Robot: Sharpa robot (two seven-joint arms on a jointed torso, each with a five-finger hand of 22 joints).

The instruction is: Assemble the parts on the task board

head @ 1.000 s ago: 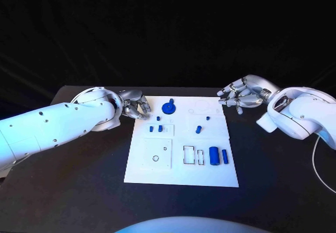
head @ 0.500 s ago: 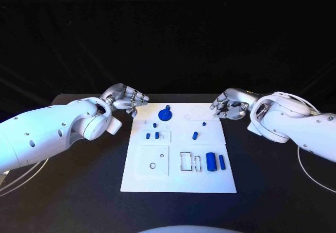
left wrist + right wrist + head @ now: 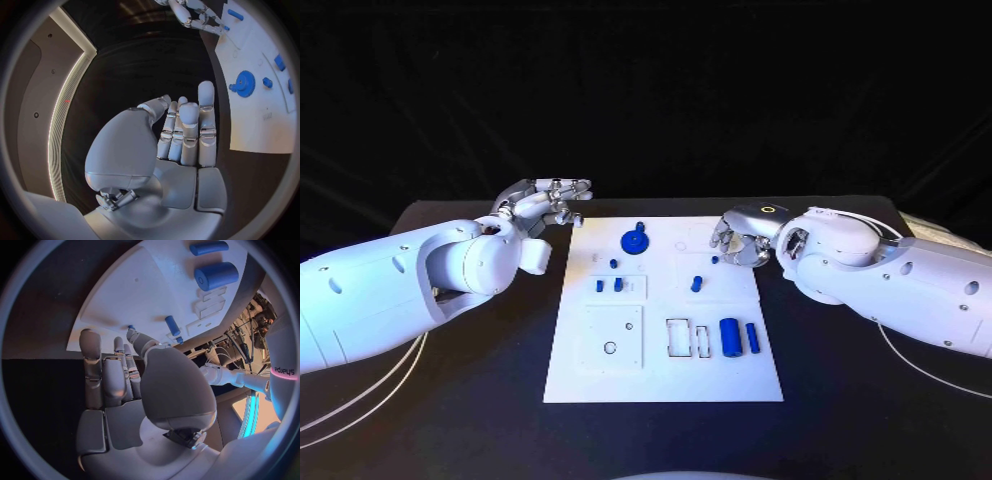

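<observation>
Both hands held nothing: left hand [image 3: 548, 203] hovered beyond the board's [image 3: 589, 380] far-left corner, right hand [image 3: 740, 237] over its right edge, fingers loosely apart. Parts lay on the board; the cylinder [image 3: 730, 335] looked light, rigid, smooth, best pinched across its sides.

A black table [image 3: 473, 400] stood before a black backdrop [image 3: 646, 90] that hung in soft folds behind it. In the left wrist view, a dark wall panel [image 3: 34, 115] was edged by a thin, curved strip of pale light [image 3: 59, 125], with a tiny red dot beside it
</observation>
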